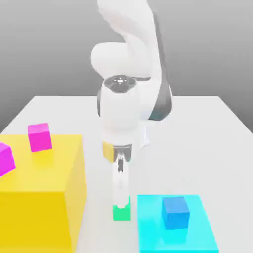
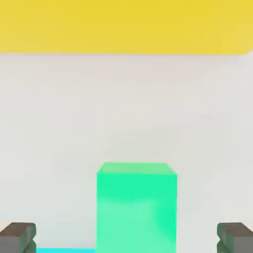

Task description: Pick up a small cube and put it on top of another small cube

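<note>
The arm reaches straight down over the pale desk (image 1: 217,128), and the claw (image 1: 121,200) hangs right above the green cube (image 1: 121,213), which sits on the desk surface at the near edge of the scene. Look at the neighbours: just to the exterior view's right of the green cube lies a flat cyan slab (image 1: 197,237), its edge all but touching the cube, and a blue cube (image 1: 176,213) stands on top of that slab. On the exterior view's left rises a big yellow block (image 1: 44,197), near the green cube with a strip of bare desk between them. On its top, towards the far side, stands the small magenta cube (image 1: 39,137), square and upright, and a tilted magenta shape (image 1: 5,159) sits at the left edge. In the hand view the claw (image 2: 126,237) is spread wide, one dark fingertip (image 2: 17,237) on each side of the green cube (image 2: 137,207) with clear gaps, touching nothing. The cube stands flat, faces square to the fingers, with no long axis to speak of. The yellow block (image 2: 126,24) shows beyond it, across open desk (image 2: 126,108).
</note>
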You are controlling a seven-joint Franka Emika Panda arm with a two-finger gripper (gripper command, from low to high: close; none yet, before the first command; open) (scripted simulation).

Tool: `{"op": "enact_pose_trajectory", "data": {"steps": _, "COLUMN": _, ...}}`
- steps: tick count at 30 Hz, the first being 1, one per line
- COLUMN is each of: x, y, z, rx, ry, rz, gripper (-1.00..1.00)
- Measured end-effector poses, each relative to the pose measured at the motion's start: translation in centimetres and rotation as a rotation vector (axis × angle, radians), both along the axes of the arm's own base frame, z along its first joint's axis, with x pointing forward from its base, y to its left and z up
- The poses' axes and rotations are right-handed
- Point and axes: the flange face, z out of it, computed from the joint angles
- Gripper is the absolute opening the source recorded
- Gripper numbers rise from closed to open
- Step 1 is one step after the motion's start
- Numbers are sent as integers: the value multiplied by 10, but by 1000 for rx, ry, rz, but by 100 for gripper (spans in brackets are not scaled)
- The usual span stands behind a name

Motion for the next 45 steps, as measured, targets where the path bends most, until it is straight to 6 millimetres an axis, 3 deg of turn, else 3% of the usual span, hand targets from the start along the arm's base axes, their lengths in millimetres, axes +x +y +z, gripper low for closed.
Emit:
{"op": "enact_pose_trajectory", "data": {"steps": 3, "x": -1, "y": 0, "z": -29, "rx": 0, "ry": 1, "rz": -2, "gripper": 0}}
{"op": "enact_pose_trajectory", "data": {"steps": 4, "x": -2, "y": 0, "z": -35, "rx": 0, "ry": 2, "rz": -2, "gripper": -100}}
{"op": "enact_pose_trajectory", "data": {"steps": 11, "x": -2, "y": 0, "z": -34, "rx": 0, "ry": 0, "rz": -1, "gripper": -100}}
{"op": "enact_pose_trajectory", "data": {"steps": 17, "x": -1, "y": 0, "z": 17, "rx": -1, "ry": -1, "rz": -2, "gripper": -100}}
{"op": "enact_pose_trajectory", "data": {"steps": 19, "x": -1, "y": -11, "z": 28, "rx": 2, "ry": 1, "rz": -3, "gripper": -100}}
{"op": "enact_pose_trajectory", "data": {"steps": 24, "x": 30, "y": -27, "z": 70, "rx": -12, "ry": -31, "rz": 170, "gripper": -100}}
{"op": "enact_pose_trajectory", "data": {"steps": 31, "x": 65, "y": -63, "z": 162, "rx": -69, "ry": -68, "rz": 424, "gripper": -100}}
{"op": "enact_pose_trajectory", "data": {"steps": 36, "x": 44, "y": -124, "z": 226, "rx": -71, "ry": -40, "rz": 365, "gripper": -100}}
{"op": "enact_pose_trajectory", "data": {"steps": 41, "x": -5, "y": -181, "z": 284, "rx": -40, "ry": -10, "rz": 242, "gripper": -100}}
{"op": "enact_pose_trajectory", "data": {"steps": 43, "x": -21, "y": -195, "z": 274, "rx": -9, "ry": -4, "rz": 169, "gripper": -100}}
{"op": "enact_pose_trajectory", "data": {"steps": 45, "x": -25, "y": -198, "z": 249, "rx": -2, "ry": -2, "rz": 150, "gripper": -100}}
